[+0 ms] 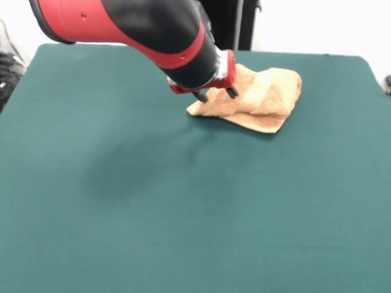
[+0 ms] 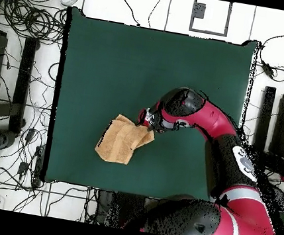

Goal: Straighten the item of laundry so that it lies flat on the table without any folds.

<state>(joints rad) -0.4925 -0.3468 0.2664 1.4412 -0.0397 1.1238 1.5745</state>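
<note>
From my remote seat I see the tan-orange terry-cloth hand towel (image 1: pixel 262 97) lying crumpled in the upper right of the front view, on the far part of the large rectangular table covered in dark green cloth (image 1: pixel 180 211). The towel is bunched and folded over itself, with a raised lump across its top and a flatter flap reaching down toward the lower right of the heap. In the overhead view the same towel (image 2: pixel 119 142) sits a little left of and below the middle of the green table (image 2: pixel 113 64), well clear of the table's bottom edge, and it reads as a lopsided folded patch with creases running through it. The red and black arm (image 1: pixel 143 18) sweeps in from the upper left of the front view and ends at the towel's left edge; overhead the arm (image 2: pixel 216 132) comes up from the lower right of the frame. The robot's black-tipped gripper (image 1: pixel 216 93) has its two short fingers spread a little apart, their tips right at the towel's near-left rim. No cloth is pinched between them. Overhead, the gripper (image 2: pixel 148 125) meets the towel's upper right corner. Cables (image 2: pixel 26 23) trail over the white floor at the left of the overhead frame.
</note>
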